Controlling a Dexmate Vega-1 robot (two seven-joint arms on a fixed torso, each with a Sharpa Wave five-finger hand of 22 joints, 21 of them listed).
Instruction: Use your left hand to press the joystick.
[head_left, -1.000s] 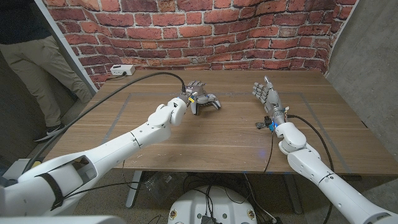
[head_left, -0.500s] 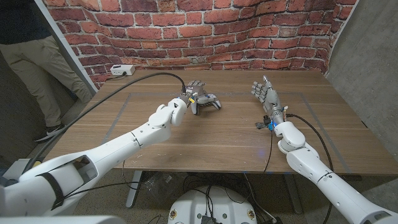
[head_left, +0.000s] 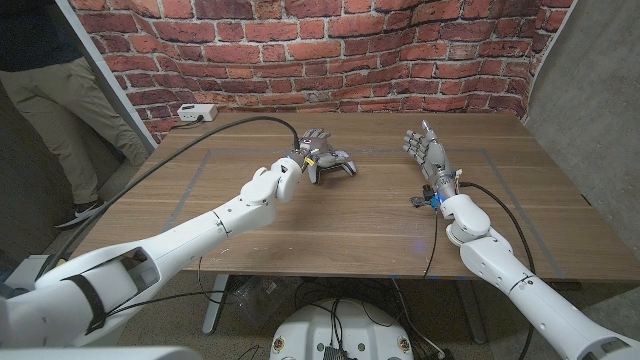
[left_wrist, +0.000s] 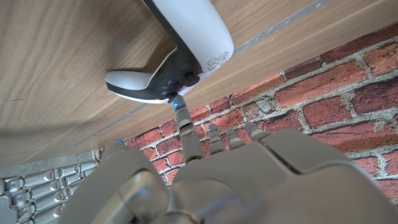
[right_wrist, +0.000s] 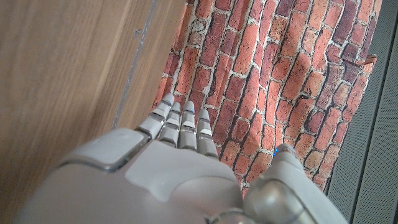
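My left hand (head_left: 312, 152): over the controller, fingers spread, holding nothing; one fingertip (left_wrist: 176, 103) on its joystick (left_wrist: 172, 94).
Controller (left_wrist: 180, 55): white, mid-table (head_left: 380, 215).
My right hand (head_left: 425, 152): empty, fingers straight, well apart.

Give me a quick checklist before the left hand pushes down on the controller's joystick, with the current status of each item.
1. Controller lies on the table: ok.
2. Left hand sits over the controller: ok.
3. One fingertip is lined up at the joystick: ok in the left wrist view.
4. Fingertip already pressing the stick: cannot tell.
5. Right hand is apart from the controller, holding nothing: ok.
6. Person stands beyond the table's left edge, away from the hands: ok.
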